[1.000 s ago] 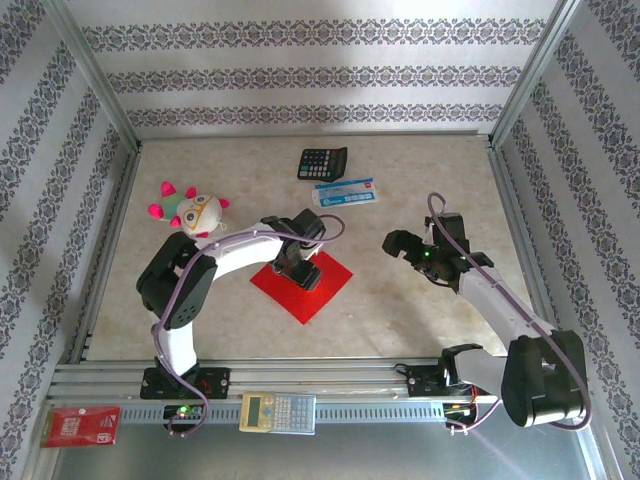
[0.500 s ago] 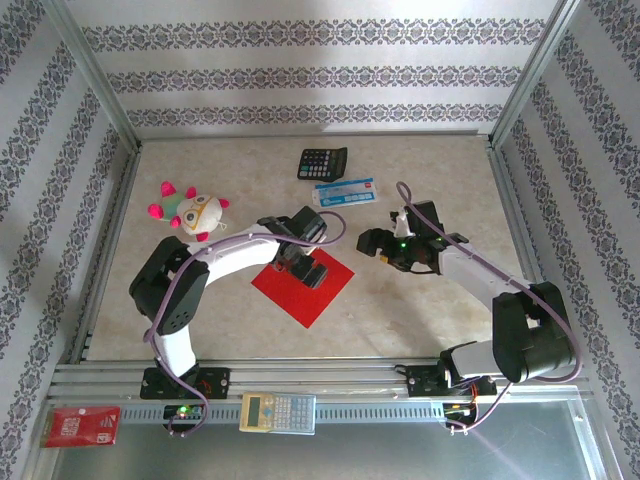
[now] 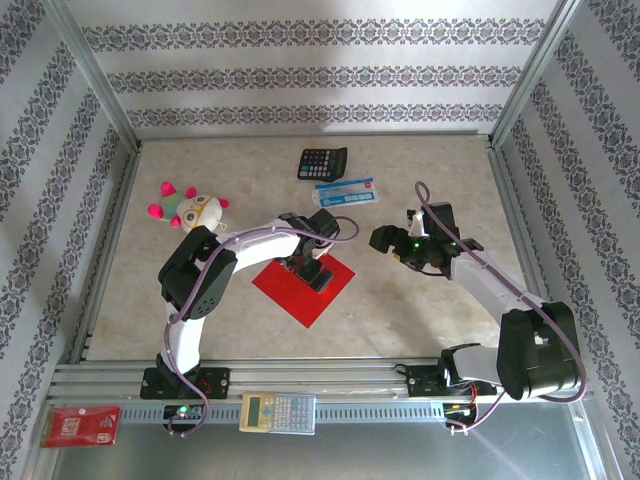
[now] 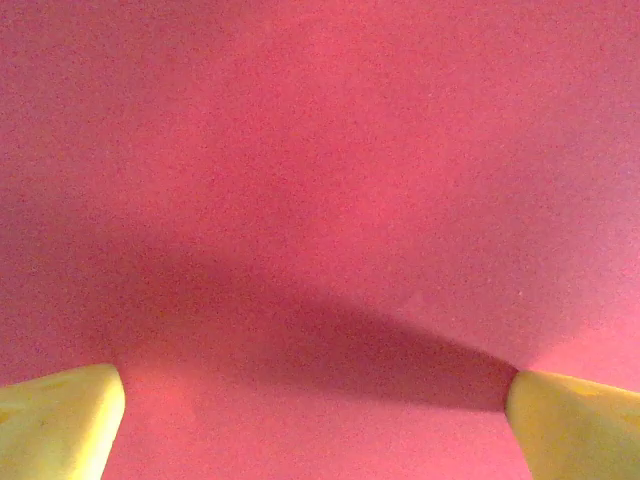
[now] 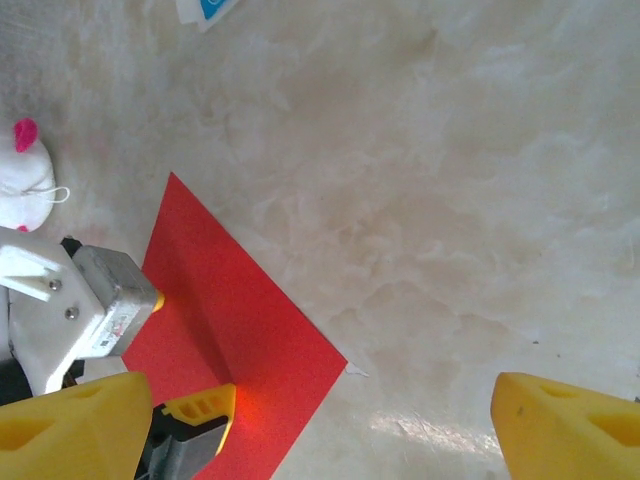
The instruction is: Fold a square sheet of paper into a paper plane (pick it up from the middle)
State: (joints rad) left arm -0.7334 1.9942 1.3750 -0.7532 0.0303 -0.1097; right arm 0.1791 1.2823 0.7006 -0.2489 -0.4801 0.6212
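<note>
**L gripper down on red sheet, R gripper open beside it**

Top view: we see the sheet (image 3: 290, 295) lying flat as a diamond just left of frame ctr on the table (image 3: 420, 320). The L arm rises from its base at lower left, with its elbow bent out to the left. Its white forearm runs right and the wrist turns down, so the L gripper (image 3: 312, 268) sits on the sheet's upper-right part. Its jaws are spread wide, not clamped. In the L wrist view the yellow fingertips (image 4: 55, 420) stand at the two bottom corners w/ red paper across all the rest. A dark band arcs from one tip to the other; we can't tell if it's shadow or a hump in the paper.

R arm: base at lower right, elbow at far right, forearm slanting up-left toward mid-frame. The R gripper (image 3: 383, 238) points left over bare table, near the sheet's right corner but apart from it. In the R wrist view its yellow fingertips (image 5: 70, 430) sit at the bottom corners, wide apart, released and empty. That view also has the sheet at lower left w/ the L gripper planted on it, one yellow tip to each side.

Also: plush (image 3: 190, 210) at left, black calc (image 3: 322, 162) and blue-white pack (image 3: 345, 192) at upper ctr, all clear of the sheet.
</note>
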